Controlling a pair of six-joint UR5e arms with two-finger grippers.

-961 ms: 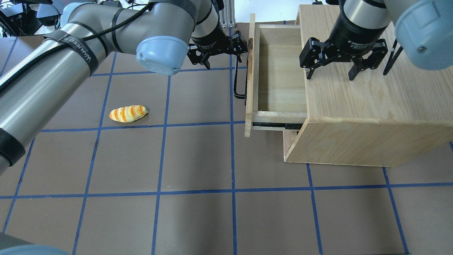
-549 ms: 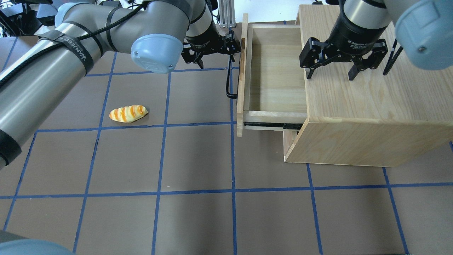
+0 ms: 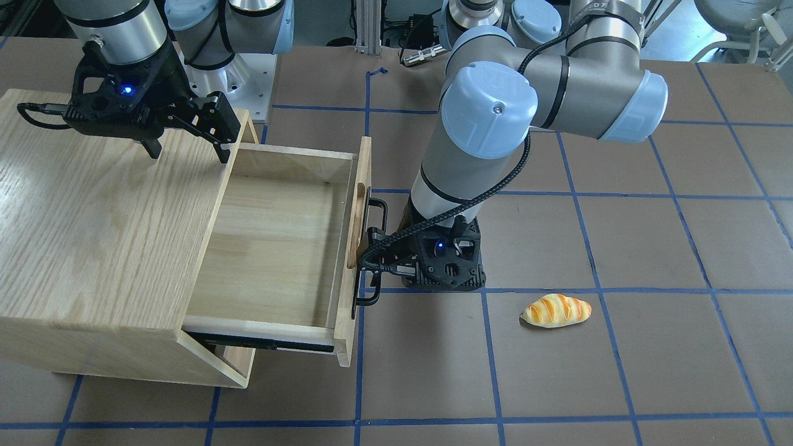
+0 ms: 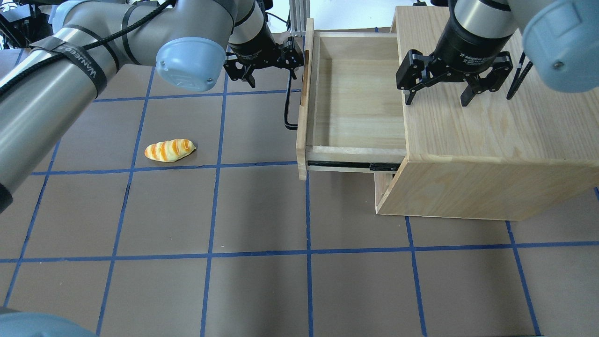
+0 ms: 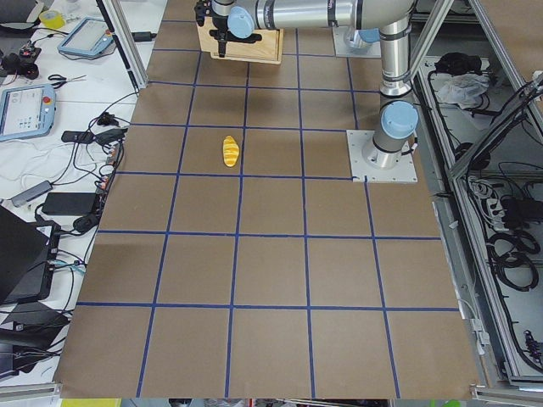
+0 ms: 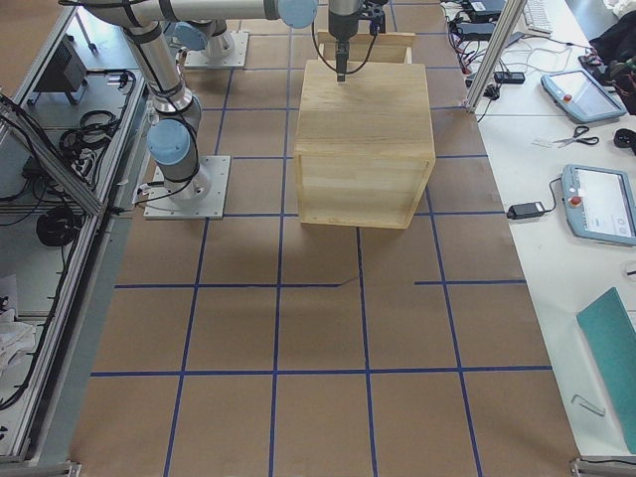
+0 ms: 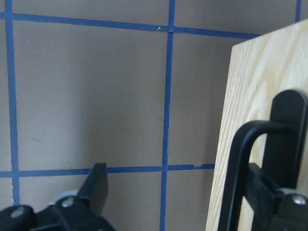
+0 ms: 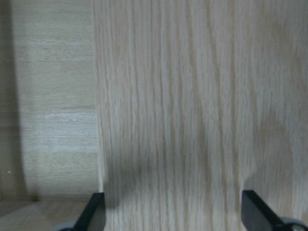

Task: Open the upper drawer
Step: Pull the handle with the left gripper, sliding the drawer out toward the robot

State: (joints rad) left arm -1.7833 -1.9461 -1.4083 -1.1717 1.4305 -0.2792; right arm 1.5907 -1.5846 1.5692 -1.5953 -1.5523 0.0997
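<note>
The upper drawer [image 4: 355,93] stands well out of the oak cabinet [image 4: 491,140], most of its bare pale-wood floor showing and a black slide rail [image 4: 351,164] exposed along its side. On its front panel is the black bar handle [image 4: 288,107]. The left gripper [image 4: 273,70] meets that handle with its jaws spread wide, not clamped. The wrist view shows one finger [image 7: 288,134] tucked between bar and panel, probably a hook for hauling the drawer outward. The right gripper [image 4: 436,100], also spread wide, points down at the cabinet top near its front edge, likely to steady the cabinet against the pull. Whether it touches the wood is unclear. A toy bread loaf [image 4: 169,150] lies well apart on the brown gridded table [image 4: 262,281].
</note>
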